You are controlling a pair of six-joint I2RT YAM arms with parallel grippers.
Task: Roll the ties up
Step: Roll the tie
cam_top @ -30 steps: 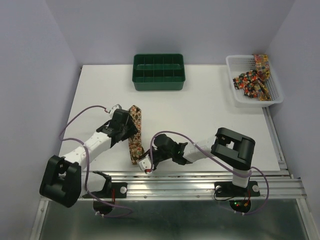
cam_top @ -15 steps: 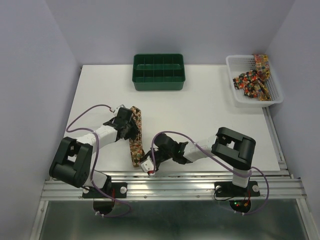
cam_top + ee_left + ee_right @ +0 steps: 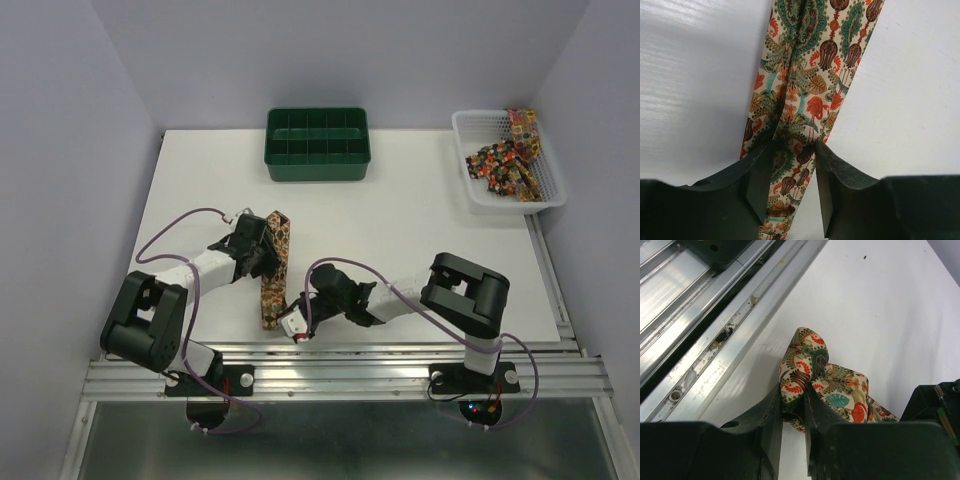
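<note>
One printed tie [image 3: 271,295] lies lengthwise on the white table, near the front edge. My left gripper [image 3: 266,258] hangs low over its middle. In the left wrist view its fingers straddle the tie [image 3: 810,75], open [image 3: 793,147], with bare table showing beside the right finger. My right gripper [image 3: 298,325] is at the tie's near end. In the right wrist view it is shut [image 3: 792,390] on a folded-over lump of the tie [image 3: 812,365]. More ties [image 3: 505,160] are heaped in the basket at the back right.
A green compartment tray [image 3: 318,168] stands at the back centre. The white mesh basket [image 3: 462,125] sits at the back right corner. An aluminium rail [image 3: 400,365] runs along the near table edge, close beside the right gripper [image 3: 700,340].
The left arm has swung in and its gripper has shifted slightly right over the tie. The tie's far end has moved a little to the right. The right gripper has barely moved.
</note>
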